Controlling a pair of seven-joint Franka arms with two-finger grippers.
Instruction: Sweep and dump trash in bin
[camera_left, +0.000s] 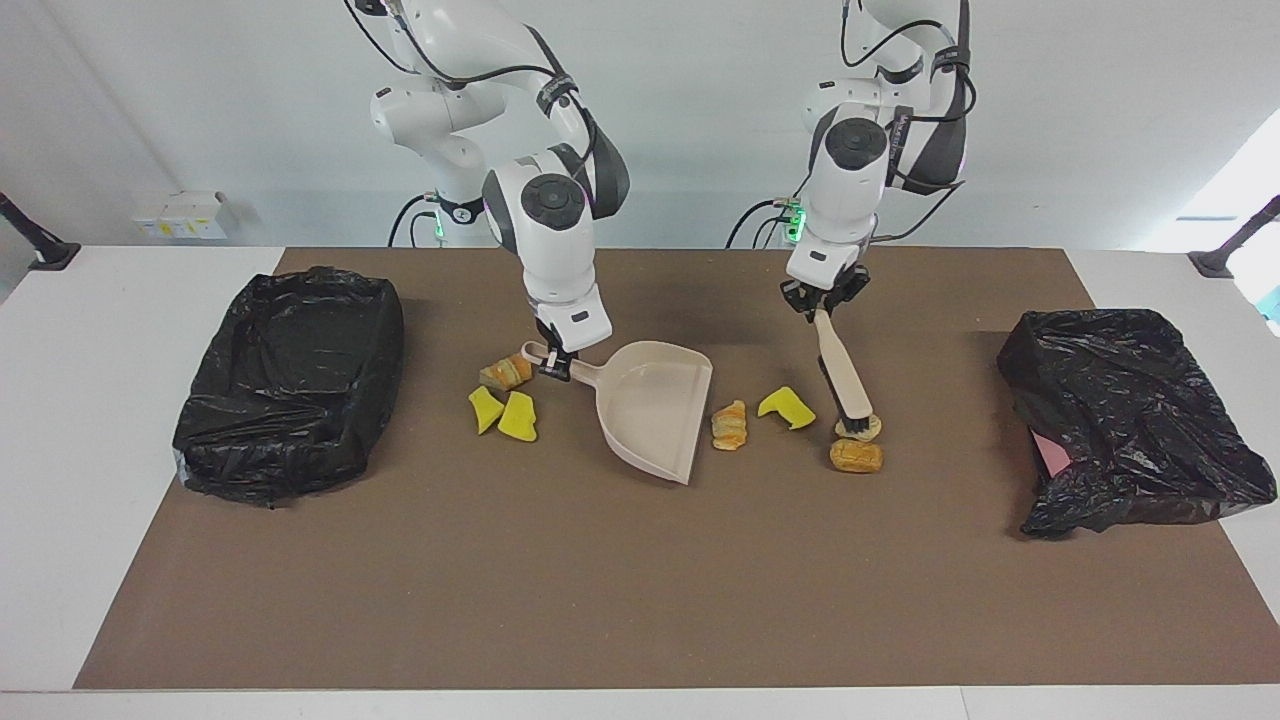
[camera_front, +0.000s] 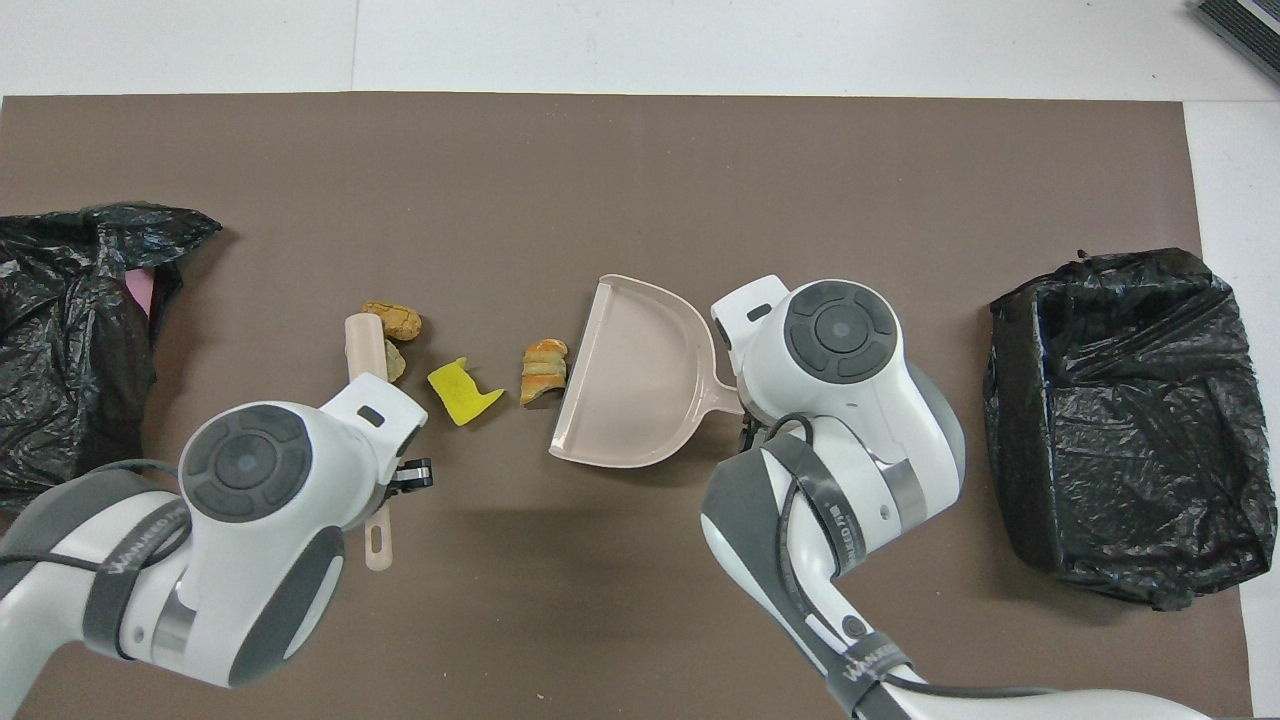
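My right gripper (camera_left: 553, 362) is shut on the handle of the beige dustpan (camera_left: 655, 410), whose open edge lies beside a croissant-like piece of trash (camera_left: 728, 425). My left gripper (camera_left: 820, 308) is shut on the beige brush (camera_left: 842, 380). The brush slants down and its dark bristles hang in the air above a pale lump (camera_left: 868, 429). A yellow wedge (camera_left: 787, 407) and a golden lump (camera_left: 856, 456) lie close by. Toward the right arm's end, two yellow wedges (camera_left: 503, 413) and a bread lump (camera_left: 506, 372) lie by the dustpan's handle. The right arm hides them in the overhead view.
A bin lined with a black bag (camera_left: 290, 380) stands at the right arm's end of the brown mat (camera_left: 640, 580). A crumpled black bag (camera_left: 1130, 420) with something pink under it lies at the left arm's end.
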